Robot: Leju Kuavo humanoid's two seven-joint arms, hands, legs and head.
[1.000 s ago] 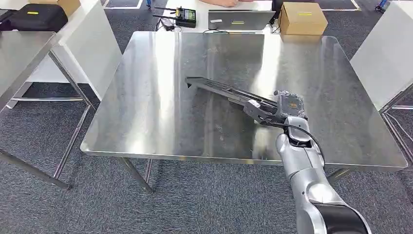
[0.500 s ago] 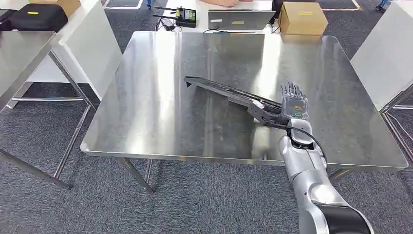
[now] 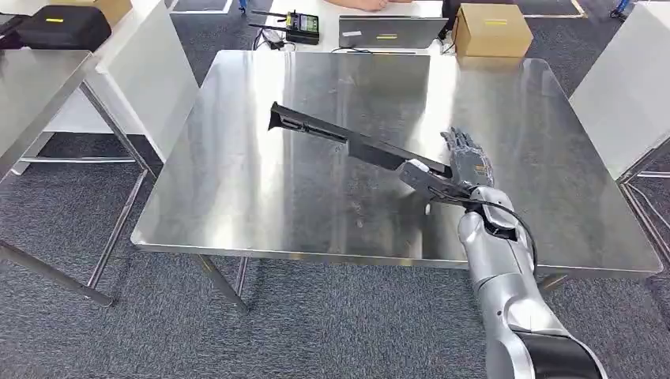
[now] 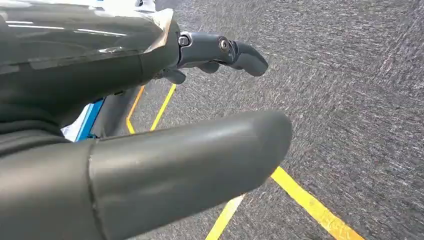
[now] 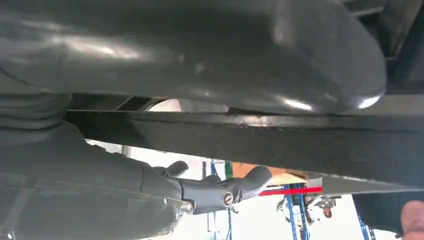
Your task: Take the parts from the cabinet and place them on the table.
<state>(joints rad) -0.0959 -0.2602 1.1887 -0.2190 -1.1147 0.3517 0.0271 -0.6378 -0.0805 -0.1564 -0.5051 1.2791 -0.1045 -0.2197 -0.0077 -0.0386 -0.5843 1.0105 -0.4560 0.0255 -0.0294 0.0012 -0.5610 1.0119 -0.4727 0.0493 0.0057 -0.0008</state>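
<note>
Currently, in the head view, the long black part (image 3: 355, 146) is seen over the steel worktop (image 3: 237, 181), its near end at the right hand (image 3: 468, 162), whose fingers are spread; its far end looks lifted, so it could drop.

From the left wrist, the left hand (image 4: 150, 125) is seen loosely spread, holding nothing.

From the right wrist, the part (image 5: 250, 142) is seen passing under the thumb; a firm grip cannot be told.

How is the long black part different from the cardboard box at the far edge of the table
The long black part is thin, dark and slanted, one end by the right hand; the cardboard box is squat, tan and sits beyond the steel table, near no hand.
</note>
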